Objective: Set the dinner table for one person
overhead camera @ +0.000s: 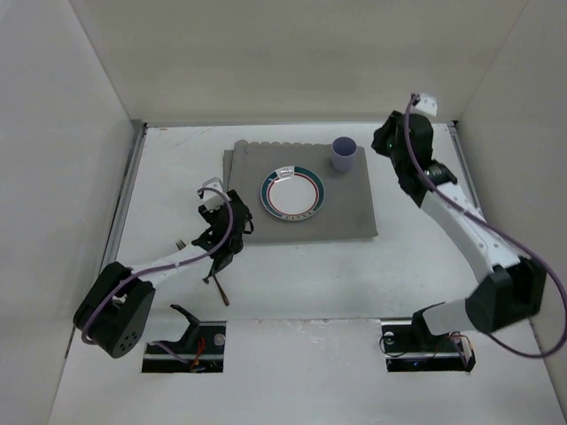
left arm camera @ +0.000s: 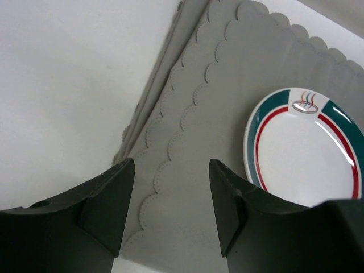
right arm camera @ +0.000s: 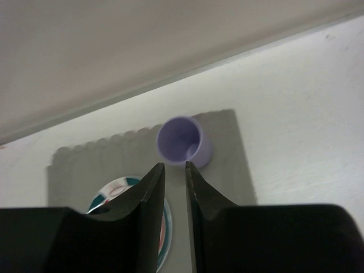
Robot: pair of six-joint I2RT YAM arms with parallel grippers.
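We hover over the table [overhead camera: 292, 292], gripping nothing.
Left jaws gape by the bare plate [overhead camera: 291, 192]; right jaws, barely parted, upper right beside the empty cup [overhead camera: 344, 156].

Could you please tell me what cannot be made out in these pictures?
- Top view: the utensils under the left arm are largely hidden by it; their type is unclear.
- Left wrist view: the plate is cut off by the right edge and the left pincer.
- Right wrist view: the right pincer hides most of the plate; the cup is blurred.
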